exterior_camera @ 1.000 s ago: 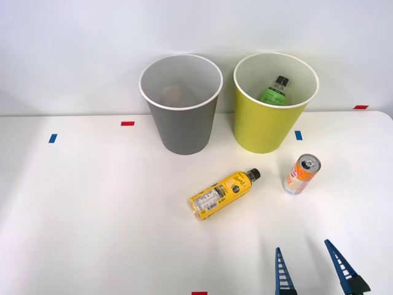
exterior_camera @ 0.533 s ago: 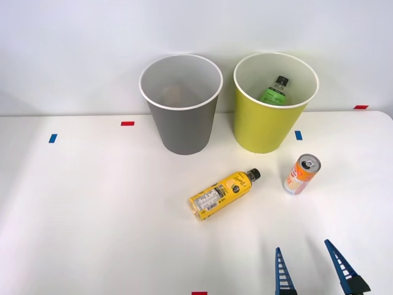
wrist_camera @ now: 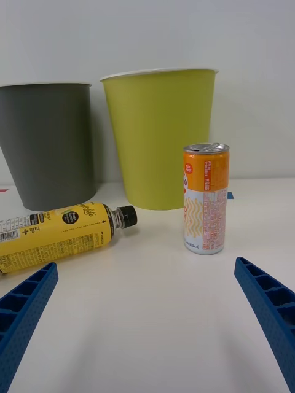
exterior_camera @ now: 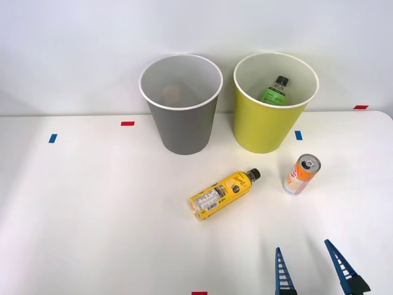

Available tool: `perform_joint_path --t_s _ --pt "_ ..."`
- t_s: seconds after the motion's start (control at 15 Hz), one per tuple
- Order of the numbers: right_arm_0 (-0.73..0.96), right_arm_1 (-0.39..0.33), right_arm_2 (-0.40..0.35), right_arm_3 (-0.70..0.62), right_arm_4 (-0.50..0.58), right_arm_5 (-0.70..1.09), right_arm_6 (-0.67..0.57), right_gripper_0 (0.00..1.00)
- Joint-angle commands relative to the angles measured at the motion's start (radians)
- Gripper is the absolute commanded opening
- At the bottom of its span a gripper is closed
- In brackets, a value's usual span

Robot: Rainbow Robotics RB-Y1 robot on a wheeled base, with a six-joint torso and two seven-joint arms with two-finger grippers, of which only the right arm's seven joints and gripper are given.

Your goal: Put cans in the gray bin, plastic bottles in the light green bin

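An orange, pink and white can (exterior_camera: pixel 301 174) (wrist_camera: pixel 206 199) stands upright on the white table, right of centre. A yellow black-capped bottle (exterior_camera: pixel 223 193) (wrist_camera: pixel 58 236) lies on its side to the can's left. At the back stand the gray bin (exterior_camera: pixel 181 104) (wrist_camera: pixel 48 144) and, to its right, the light green bin (exterior_camera: pixel 274 103) (wrist_camera: pixel 161 135). A clear bottle with a green label (exterior_camera: pixel 274 91) rests inside the light green bin. My right gripper (exterior_camera: pixel 312 265) (wrist_camera: pixel 147 319) hovers open at the table's front edge, short of the can, with nothing between its fingers.
Small red and blue tape marks (exterior_camera: pixel 127 123) dot the white table (exterior_camera: pixel 92 209). A pale wall rises right behind the bins. Open table surface lies to the left and between my gripper and the can.
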Motion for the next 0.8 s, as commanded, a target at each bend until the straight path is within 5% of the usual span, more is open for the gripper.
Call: perform_joint_path --t_s 0.07,0.8 --pt "0.000 0.000 0.000 0.000 0.000 0.000 0.000 1.00" --pt "0.000 0.000 0.000 0.000 0.000 0.000 0.000 1.00"
